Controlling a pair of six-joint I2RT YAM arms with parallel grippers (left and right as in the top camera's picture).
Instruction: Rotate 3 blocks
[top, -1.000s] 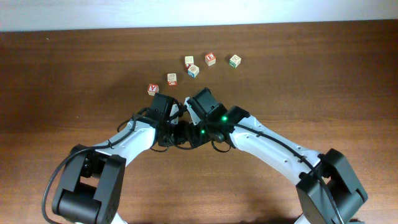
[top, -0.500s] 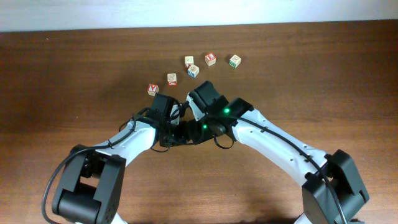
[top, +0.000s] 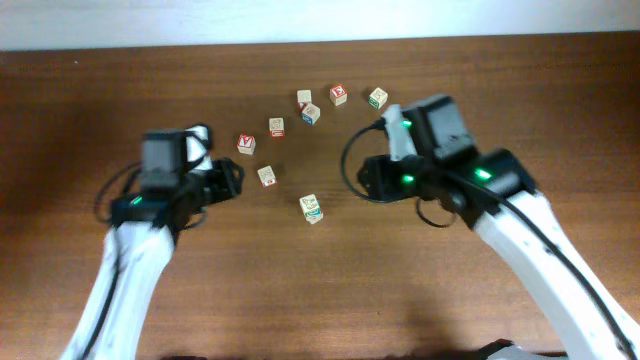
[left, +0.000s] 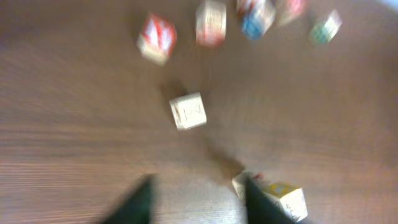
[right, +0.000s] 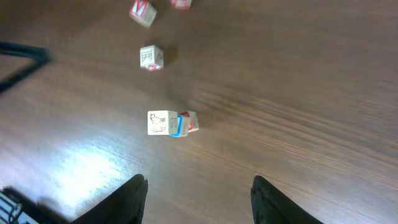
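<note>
The teal-edged block (top: 312, 208) sits central on the table (top: 120, 90), with the plain pale block (top: 266, 176) near it, up-left and not touching. My left gripper (left: 198, 202) and right gripper (right: 199, 186) both hang with fingers spread, nothing held. I'd drop straight down, jaws square to opposite faces, pinch mid-height, then turn it flat.

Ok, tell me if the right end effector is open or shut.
Open. In the right wrist view the right end effector shows its two fingers spread wide, only bare table between them, nothing held.
</note>
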